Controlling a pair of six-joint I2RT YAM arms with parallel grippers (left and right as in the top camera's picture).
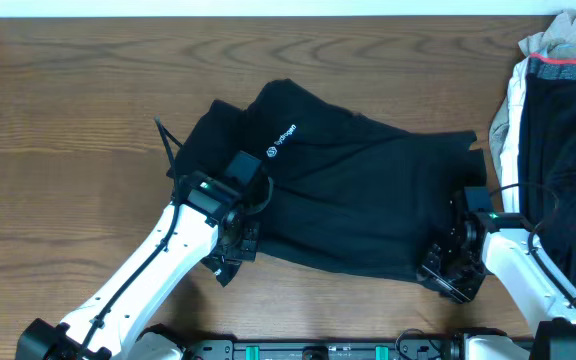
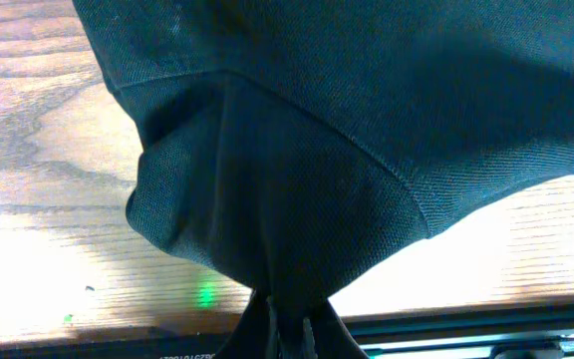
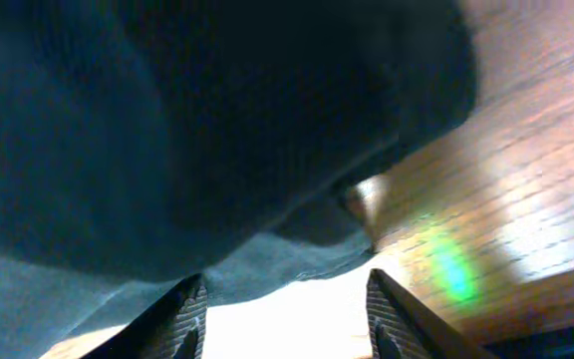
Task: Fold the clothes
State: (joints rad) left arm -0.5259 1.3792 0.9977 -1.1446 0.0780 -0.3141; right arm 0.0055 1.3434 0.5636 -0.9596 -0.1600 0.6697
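One T-shirt | left hand pinching it | right hand parted

The black T-shirt, white logo up, lies rumpled on the table.

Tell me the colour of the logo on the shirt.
The logo is white, printed on the black shirt. It shows best in the overhead view.

The only marking is a small white printed logo on the black short-sleeved T-shirt. It is a round emblem followed by a short slanting line of lettering, too small to read from overhead. Faint pale characters on the dark strip at the bottom of the left wrist view are cut off and illegible.
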